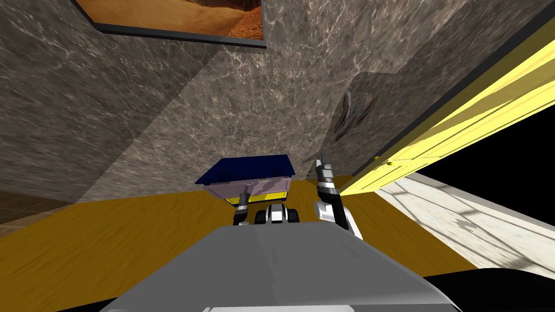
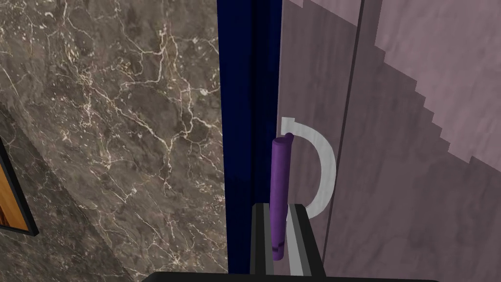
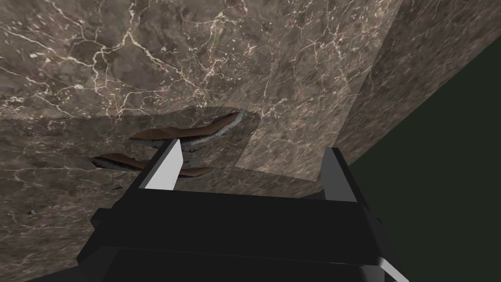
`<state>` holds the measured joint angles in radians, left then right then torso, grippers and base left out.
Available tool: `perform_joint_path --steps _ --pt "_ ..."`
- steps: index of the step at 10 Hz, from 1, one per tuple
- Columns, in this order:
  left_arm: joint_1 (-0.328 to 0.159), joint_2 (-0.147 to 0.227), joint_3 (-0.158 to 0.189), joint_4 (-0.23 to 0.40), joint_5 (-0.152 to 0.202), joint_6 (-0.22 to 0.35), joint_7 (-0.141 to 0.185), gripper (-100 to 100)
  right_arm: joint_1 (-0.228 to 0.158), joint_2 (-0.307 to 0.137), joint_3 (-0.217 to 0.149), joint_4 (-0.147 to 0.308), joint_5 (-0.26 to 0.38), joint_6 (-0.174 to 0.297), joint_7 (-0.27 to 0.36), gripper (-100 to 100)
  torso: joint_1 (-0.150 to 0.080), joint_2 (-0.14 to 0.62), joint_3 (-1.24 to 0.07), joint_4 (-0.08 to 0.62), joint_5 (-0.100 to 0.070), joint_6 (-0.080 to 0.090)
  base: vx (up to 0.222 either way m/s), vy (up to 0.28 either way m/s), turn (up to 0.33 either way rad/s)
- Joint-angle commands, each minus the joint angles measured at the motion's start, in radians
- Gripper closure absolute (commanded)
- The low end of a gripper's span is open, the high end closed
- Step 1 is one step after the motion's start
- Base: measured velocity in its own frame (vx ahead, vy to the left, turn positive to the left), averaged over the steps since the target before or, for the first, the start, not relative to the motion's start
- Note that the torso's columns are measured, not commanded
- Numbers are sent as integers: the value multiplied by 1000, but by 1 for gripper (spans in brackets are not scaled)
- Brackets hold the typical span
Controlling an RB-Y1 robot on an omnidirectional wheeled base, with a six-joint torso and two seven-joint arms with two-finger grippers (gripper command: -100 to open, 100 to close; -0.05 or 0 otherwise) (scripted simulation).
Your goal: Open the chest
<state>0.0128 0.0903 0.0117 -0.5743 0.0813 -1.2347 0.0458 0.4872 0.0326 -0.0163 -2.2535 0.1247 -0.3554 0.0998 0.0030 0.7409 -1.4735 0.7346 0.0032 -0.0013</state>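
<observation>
Left end effector (image 2: pixel 278 208) grips the chest's (image 1: pixel 261 188) purple handle (image 2: pixel 281 171), its 2 fingers pinched close. The blue lid (image 1: pixel 249 167) looks not yet raised, so lifting remains. Right end effector (image 3: pixel 253 147), beside the chest, gapes empty.

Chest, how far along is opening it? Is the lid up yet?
Done: the left gripper is shut on the purple handle by the blue lid's edge. In hand: that grip only; in the head view the lid looks down on the chest. Left: lifting the lid. The right gripper is raised to the side, open and idle.
</observation>
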Motion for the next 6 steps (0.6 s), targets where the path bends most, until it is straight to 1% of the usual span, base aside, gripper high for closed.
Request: perform_joint_path --steps 1,2,3,4,6 --pt "-5 4 -1 -9 -2 47 3 100 0 0 0 0 0 0 0 0 -1 -3 -2 0 0 0 -144 -28 38" --pt "-10 6 -1 -11 -3 58 4 100 0 0 0 0 0 0 0 0 -1 -7 -5 0 -1 1 -109 -18 25" --pt "-7 5 -1 -13 -2 46 4 100 0 0 0 0 0 0 0 0 -1 -10 -6 0 -2 1 -49 -8 6" --pt "15 -6 10 -41 -40 53 19 100 0 0 0 0 0 0 0 0 -1 -11 -7 1 -2 2 -19 0 102" --pt "59 -29 32 -89 -101 57 46 100 1 0 0 0 0 0 0 0 -1 -7 -5 0 -1 1 -11 5 139"
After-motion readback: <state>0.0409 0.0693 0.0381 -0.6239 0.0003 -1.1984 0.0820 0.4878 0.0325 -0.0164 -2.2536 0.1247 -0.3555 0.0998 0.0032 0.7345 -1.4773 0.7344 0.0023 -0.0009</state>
